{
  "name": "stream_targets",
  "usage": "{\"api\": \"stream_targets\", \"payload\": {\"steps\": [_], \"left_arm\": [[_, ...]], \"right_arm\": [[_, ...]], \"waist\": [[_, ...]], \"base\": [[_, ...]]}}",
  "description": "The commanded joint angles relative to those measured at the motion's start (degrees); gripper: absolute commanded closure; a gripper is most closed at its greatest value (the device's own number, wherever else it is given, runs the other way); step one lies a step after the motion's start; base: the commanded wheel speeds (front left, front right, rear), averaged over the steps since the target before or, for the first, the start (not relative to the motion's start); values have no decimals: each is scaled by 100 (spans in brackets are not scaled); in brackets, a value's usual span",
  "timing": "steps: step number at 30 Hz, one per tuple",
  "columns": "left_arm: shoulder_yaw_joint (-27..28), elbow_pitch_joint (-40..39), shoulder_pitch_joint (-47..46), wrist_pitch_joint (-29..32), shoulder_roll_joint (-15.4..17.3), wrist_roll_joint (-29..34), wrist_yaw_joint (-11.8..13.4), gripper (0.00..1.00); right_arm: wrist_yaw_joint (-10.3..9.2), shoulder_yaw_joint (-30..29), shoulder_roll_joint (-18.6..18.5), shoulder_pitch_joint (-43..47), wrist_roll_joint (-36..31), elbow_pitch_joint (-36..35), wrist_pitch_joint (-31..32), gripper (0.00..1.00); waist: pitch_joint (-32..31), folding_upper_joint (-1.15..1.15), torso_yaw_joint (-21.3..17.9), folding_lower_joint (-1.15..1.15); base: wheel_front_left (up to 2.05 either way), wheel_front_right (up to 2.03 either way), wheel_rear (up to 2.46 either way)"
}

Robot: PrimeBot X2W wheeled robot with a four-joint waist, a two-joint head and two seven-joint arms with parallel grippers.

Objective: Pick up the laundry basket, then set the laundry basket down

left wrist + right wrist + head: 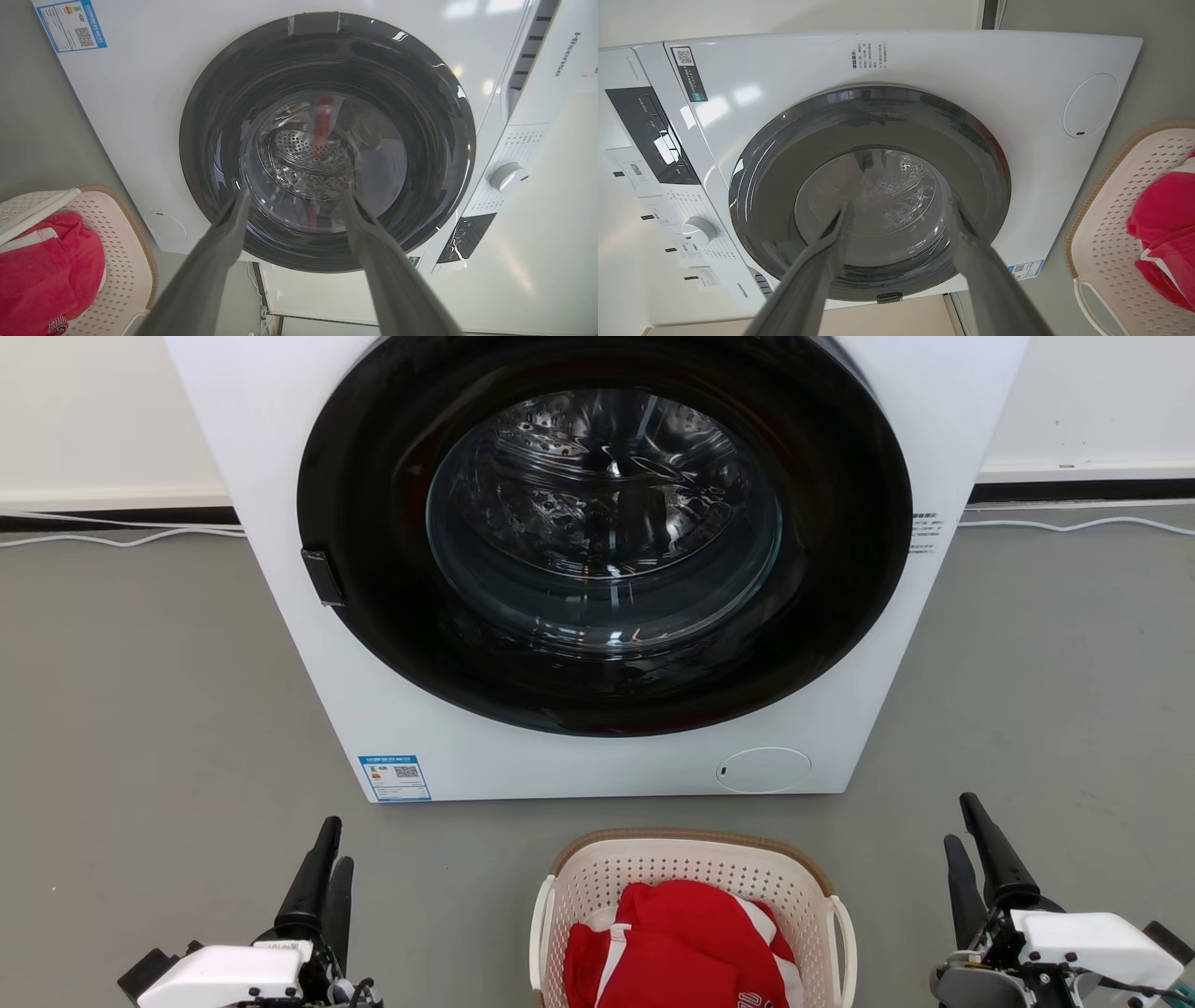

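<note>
The basket is parked on the floor dead centre, just near of the washer, with a red garment bundled up inside. It's probably been put there so laundry can be passed straight between drum and basket, though the door looks shut right now.

The white loop handles are set on the basket's left and right sides, which would explain how the arms are posed. The left gripper is held out to the left of the basket and the right gripper out to the right. Both are kept well apart from it and are pointed at the washer. Nothing is being touched.

In both wrist views the fingers are seen spread with a clear gap and nothing between them, so both grippers can be called open and empty.

Best guess is the pick-up hasn't been started. Each gripper would need to be swung inward and lowered onto its own handle. A two-sided lift seems to be what's set up, which makes sense. The handles are thin, and if one side is raised ahead of the other the basket could get tipped and the garment dumped out.
</note>
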Motion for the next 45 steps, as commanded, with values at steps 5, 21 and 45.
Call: {"api": "stream_targets", "payload": {"steps": [5,21,45], "left_arm": [[-8,-266,-210,-131,54,243,-26,0],[-109,-587,-215,-404,70,1414,-36,0],[-164,-800,-208,-830,74,3727,-52,0]], "right_arm": [[11,86,-63,-153,-264,-295,-155,0],[17,317,-127,-164,-1276,-578,-424,0],[26,531,-231,-159,-3436,-778,-844,0]], "waist": [[16,0,-1,-1],[32,0,-20,-1],[46,0,-64,-1]], "base": [[0,0,0],[0,0,0],[0,0,0]]}}
